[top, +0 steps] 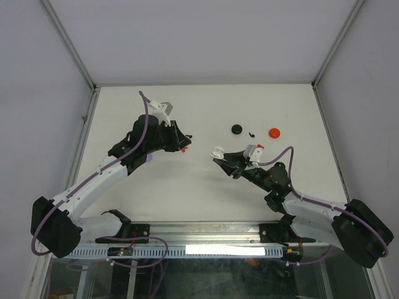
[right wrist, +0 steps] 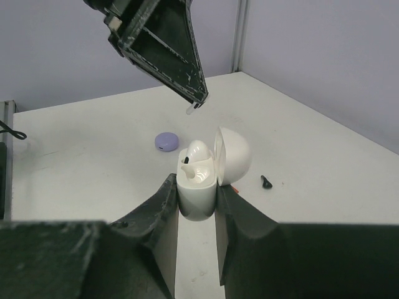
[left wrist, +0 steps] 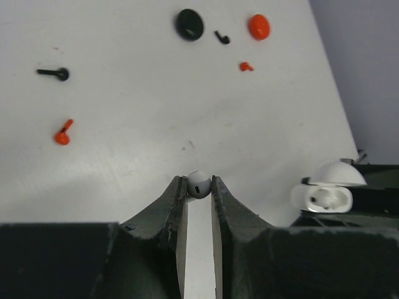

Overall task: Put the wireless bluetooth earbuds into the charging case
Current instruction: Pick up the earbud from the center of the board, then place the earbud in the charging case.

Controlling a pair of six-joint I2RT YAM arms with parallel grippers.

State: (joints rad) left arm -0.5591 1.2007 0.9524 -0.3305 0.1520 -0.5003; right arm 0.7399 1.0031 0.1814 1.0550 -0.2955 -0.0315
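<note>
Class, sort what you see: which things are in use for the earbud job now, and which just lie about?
In use: white earbud; open white case.
Lying about: black case; red case; lavender case; black earbuds; red earbuds.

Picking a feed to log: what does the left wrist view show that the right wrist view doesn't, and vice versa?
Left wrist only: the black case and the red case. Right wrist only: the lavender case. Both: the open white case in the right fingers, and the white earbud pinched in the left fingers.
</note>
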